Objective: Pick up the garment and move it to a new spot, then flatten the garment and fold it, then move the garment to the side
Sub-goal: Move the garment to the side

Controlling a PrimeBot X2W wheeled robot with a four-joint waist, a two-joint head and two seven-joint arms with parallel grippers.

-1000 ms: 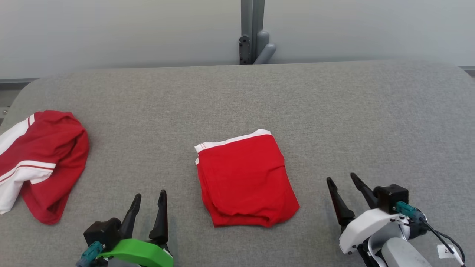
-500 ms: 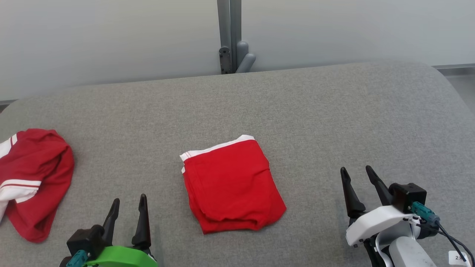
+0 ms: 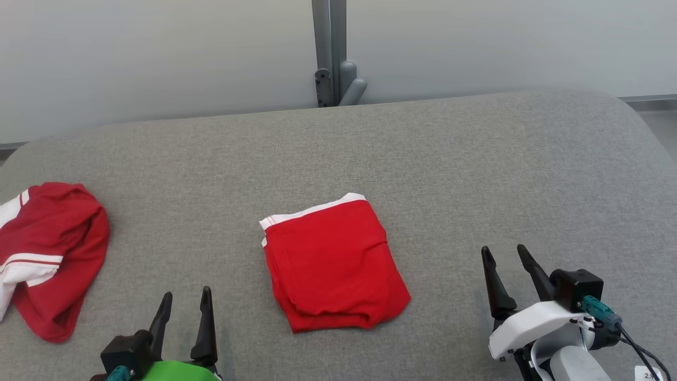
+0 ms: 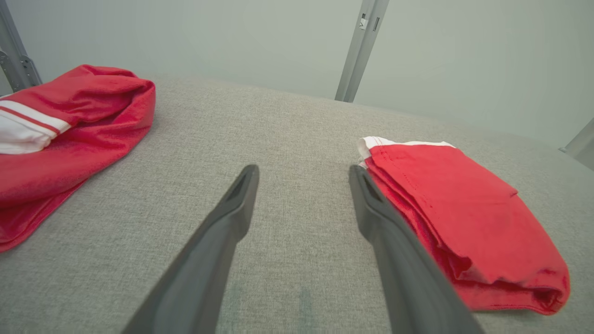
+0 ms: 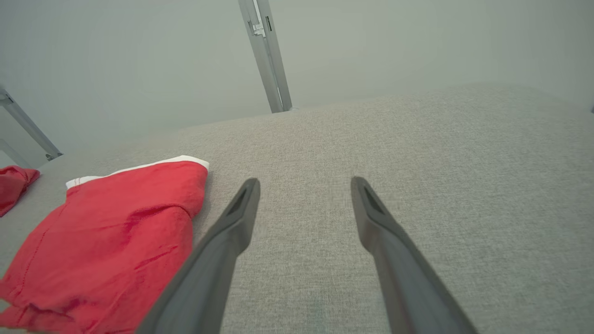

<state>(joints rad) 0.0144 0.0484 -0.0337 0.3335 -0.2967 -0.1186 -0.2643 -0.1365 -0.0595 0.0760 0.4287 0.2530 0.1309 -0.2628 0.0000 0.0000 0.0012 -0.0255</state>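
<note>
Head view: folded garment (image 3: 333, 262) mid-table (image 3: 476, 159), between left gripper (image 3: 187, 292) and right gripper (image 3: 503, 248), both spread wide, empty. Risk: pinching one layer would spill the fold during the move aside.

Left wrist view: layered edge (image 4: 420, 218) shows (plainer than from above); crumpled heap (image 4: 69, 130) near.

Right wrist view: bare table rightward.

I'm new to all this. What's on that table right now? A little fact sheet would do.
surface: grey table
middle: folded red garment, white band at far edge
robot's left: crumpled red and white garment
left fingers: open, empty, left of the folded garment, apart
right fingers: open, empty, right of it, apart
task stage: folded, not yet moved aside
</note>
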